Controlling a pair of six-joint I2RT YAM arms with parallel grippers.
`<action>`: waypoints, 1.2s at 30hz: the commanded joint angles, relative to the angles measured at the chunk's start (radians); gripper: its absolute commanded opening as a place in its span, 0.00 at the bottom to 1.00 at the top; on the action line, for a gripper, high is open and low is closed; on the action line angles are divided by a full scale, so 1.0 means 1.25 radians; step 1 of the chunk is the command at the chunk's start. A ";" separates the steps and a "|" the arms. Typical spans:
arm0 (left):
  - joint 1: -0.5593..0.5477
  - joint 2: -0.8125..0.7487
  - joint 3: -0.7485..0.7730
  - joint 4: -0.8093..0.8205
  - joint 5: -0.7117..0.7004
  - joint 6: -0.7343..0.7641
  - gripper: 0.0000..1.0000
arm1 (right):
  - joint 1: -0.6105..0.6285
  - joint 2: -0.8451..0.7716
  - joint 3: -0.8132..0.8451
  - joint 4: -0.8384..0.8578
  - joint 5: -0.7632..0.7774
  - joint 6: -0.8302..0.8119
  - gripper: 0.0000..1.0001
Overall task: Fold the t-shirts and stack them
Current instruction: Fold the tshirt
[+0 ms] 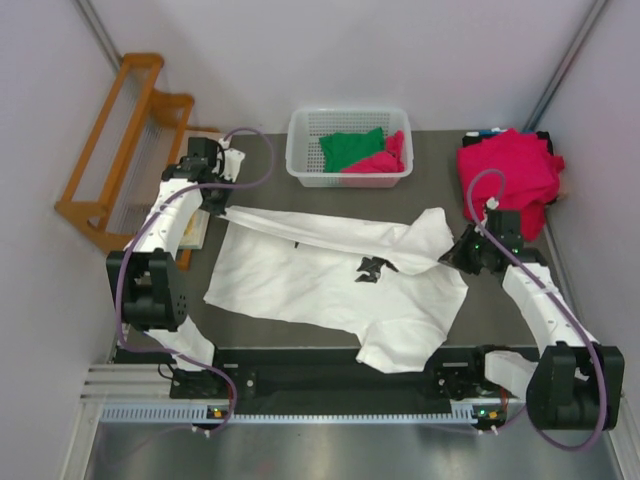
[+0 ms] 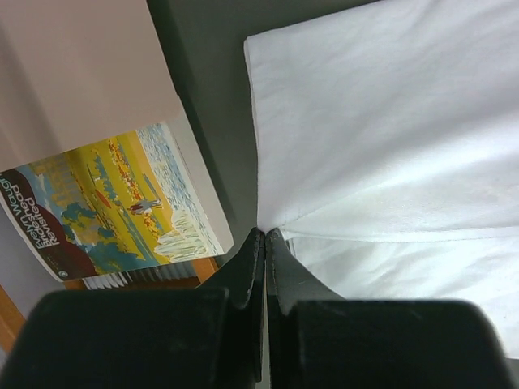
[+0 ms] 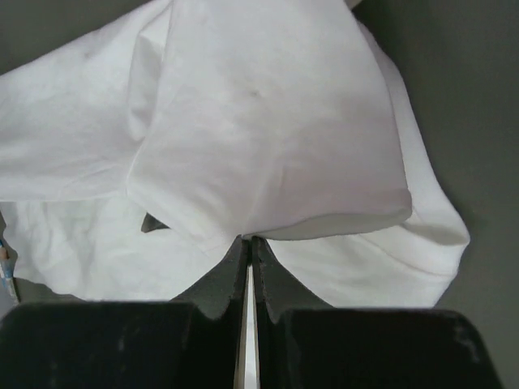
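The large white t-shirt lies spread across the middle of the dark table, with its far part lifted into a band of cloth that runs between the two arms. The left arm rises from its base at the near left corner, bends at a raised elbow, and reaches far along the left edge; its wrist then turns back so that the left gripper meets the shirt's far left corner. Its fingers are pressed together on the hem. A paperback book lies just to the left of it. The right arm runs from its base at the near right, forearm angled far and left, and the right gripper points left into the shirt's right side, fingers pinched on a fold of white cloth. The small black print shows just near of the band. At the far edge a white lattice basket holds a green shirt and a crimson-pink one. More crimson-pink shirts are heaped at the far right corner.
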 commanded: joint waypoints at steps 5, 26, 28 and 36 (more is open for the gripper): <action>-0.005 -0.024 -0.005 0.015 0.021 0.008 0.00 | 0.065 -0.094 -0.097 -0.040 -0.030 0.031 0.04; -0.016 -0.044 -0.099 0.000 0.058 -0.022 0.35 | 0.072 0.242 0.337 0.030 0.112 -0.002 0.98; -0.016 -0.045 -0.108 0.007 0.056 -0.025 0.37 | 0.072 0.284 0.358 0.041 0.126 -0.012 0.97; -0.028 -0.010 -0.088 0.021 0.073 -0.041 0.38 | 0.066 0.401 0.316 0.100 0.186 -0.034 0.77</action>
